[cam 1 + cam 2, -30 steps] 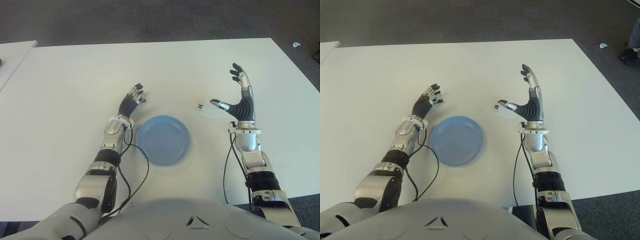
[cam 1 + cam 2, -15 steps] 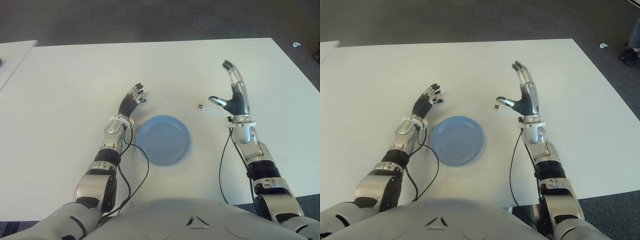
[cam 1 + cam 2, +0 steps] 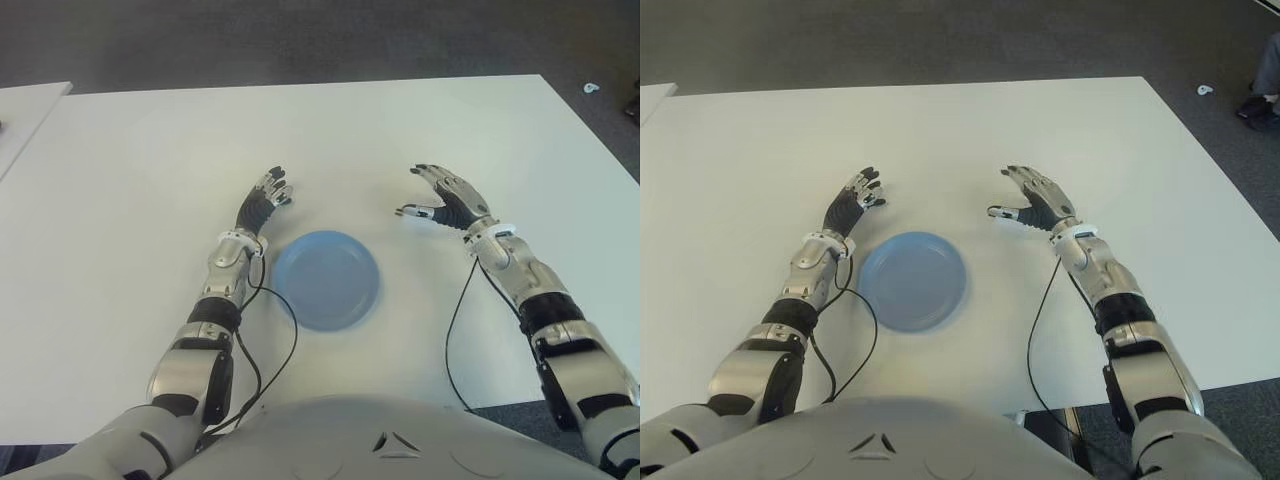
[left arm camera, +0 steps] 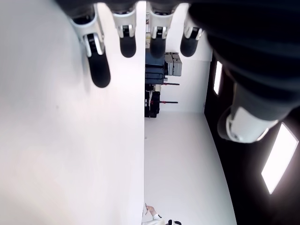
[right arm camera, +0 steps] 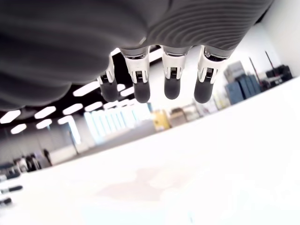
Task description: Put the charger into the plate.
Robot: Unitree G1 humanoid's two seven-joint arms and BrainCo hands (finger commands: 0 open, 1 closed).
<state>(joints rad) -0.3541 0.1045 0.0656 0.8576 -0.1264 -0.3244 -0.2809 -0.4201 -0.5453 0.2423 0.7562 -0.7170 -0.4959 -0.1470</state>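
You see one round, smooth blue plate [image 3: 326,279] on the matte white table [image 3: 130,150]. Right hand [image 3: 446,198] hovers palm-down, fingers spread, empty; left hand [image 3: 264,203] spread, empty.

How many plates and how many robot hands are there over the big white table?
Blue plate: 1
Robot hands: 2 (left hand, right hand)
Total: 3
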